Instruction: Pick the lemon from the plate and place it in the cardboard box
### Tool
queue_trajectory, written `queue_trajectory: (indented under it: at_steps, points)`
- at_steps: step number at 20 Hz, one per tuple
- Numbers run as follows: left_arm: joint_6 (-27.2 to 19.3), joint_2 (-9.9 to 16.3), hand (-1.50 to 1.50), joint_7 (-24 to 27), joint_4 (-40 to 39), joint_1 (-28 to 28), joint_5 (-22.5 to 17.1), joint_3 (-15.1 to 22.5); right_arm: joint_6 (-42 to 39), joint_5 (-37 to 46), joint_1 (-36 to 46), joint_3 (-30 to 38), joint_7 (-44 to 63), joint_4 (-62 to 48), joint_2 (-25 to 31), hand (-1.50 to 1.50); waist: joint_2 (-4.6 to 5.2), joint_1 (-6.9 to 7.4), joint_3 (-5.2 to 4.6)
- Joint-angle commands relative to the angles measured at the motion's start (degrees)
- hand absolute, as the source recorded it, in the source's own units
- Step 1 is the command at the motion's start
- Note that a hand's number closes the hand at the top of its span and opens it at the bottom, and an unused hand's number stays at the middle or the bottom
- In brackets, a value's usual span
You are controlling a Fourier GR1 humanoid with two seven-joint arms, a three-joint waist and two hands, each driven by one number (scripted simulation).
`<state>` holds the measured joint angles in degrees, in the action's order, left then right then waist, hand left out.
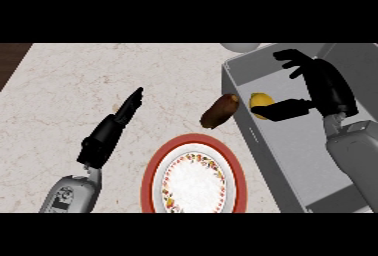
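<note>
While the right hand (319, 89) is open over the lemon (258, 101) in the cardboard box (295, 150) | left hand (118, 122) fingers straight | plate (151, 172) bare.

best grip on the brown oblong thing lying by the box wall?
Take the brown oblong item across its narrow middle, coming from above and from its open left side. It lies slanted on the marble counter, close beside the grey cardboard box wall, so the right side looks blocked. The left hand, open, probably suits best.
</note>
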<state>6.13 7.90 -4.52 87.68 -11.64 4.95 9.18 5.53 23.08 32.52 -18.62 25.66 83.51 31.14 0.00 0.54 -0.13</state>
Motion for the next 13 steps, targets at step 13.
queue_trajectory:
  at_steps: [13]
  points:
    - [-0.2, 0.1, 0.00, 1.7, 0.3, 1.9, 1.4, -0.5, 4.3, -27.5, -4.7, 26.0, -19.8, -3.0, -5.0, -1.50, -0.02, -1.02, 0.22]
